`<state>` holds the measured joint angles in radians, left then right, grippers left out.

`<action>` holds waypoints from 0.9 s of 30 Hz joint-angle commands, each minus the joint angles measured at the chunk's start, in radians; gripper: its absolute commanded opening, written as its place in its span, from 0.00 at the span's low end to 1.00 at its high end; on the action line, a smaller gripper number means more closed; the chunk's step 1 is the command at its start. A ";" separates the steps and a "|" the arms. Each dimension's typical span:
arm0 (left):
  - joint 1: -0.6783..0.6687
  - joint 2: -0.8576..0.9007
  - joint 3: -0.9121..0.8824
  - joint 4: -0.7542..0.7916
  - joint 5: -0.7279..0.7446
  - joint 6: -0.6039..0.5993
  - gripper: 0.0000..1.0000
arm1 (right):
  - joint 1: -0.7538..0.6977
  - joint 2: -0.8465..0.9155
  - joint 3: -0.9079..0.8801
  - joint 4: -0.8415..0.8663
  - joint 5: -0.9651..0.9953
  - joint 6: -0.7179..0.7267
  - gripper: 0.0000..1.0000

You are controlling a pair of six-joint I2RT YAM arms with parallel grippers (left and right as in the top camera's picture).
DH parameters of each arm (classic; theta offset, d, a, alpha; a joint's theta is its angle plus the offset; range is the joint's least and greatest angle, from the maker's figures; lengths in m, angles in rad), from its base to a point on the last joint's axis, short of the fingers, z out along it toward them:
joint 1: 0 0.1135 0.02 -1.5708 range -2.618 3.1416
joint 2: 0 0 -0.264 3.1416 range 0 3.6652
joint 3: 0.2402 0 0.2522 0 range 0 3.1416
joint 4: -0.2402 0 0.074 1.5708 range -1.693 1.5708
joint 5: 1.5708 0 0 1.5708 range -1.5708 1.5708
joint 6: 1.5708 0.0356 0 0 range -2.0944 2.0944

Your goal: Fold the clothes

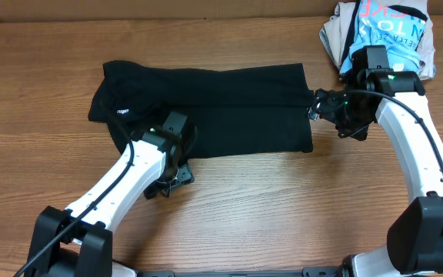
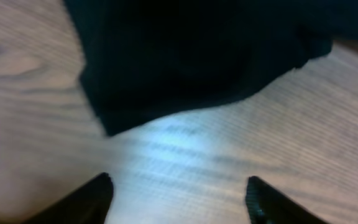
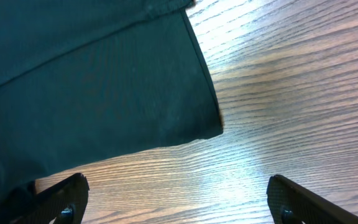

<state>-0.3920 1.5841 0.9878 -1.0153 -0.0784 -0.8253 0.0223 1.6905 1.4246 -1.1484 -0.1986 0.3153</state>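
The black garment (image 1: 206, 104) lies folded lengthwise across the wooden table, with small white lettering near its left end. My left gripper (image 1: 177, 175) is open and empty over bare wood just in front of its near edge; the left wrist view shows a black fabric corner (image 2: 185, 56) ahead of the fingers (image 2: 179, 199). My right gripper (image 1: 319, 104) is open and empty at the garment's right end; the right wrist view shows the garment's corner (image 3: 104, 87) just ahead of the fingers (image 3: 178, 199).
A pile of light-blue and beige printed garments (image 1: 383, 35) sits at the back right corner, behind the right arm. Bare wooden tabletop (image 1: 283, 208) surrounds the black garment.
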 commanded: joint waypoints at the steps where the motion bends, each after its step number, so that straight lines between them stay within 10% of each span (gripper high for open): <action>1: 0.038 -0.014 -0.068 0.053 0.031 -0.021 0.62 | 0.004 -0.025 -0.005 0.003 0.003 -0.008 0.96; 18: 0.200 -0.006 -0.254 0.378 0.102 0.062 0.61 | 0.004 -0.025 -0.005 0.010 0.003 -0.008 0.97; 21: 0.201 -0.002 -0.258 0.358 0.098 0.063 0.48 | 0.004 -0.025 -0.005 0.010 0.002 -0.008 0.96; 25: 0.219 -0.003 -0.242 0.290 0.099 0.063 0.04 | 0.004 -0.025 -0.005 0.003 -0.010 -0.007 0.96; 27: 0.249 -0.003 -0.187 0.174 0.098 0.116 0.04 | 0.011 -0.025 -0.005 -0.010 -0.039 -0.008 0.92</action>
<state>-0.1806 1.5700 0.7757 -0.7307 0.0196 -0.7681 0.0223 1.6905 1.4242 -1.1488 -0.2070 0.3138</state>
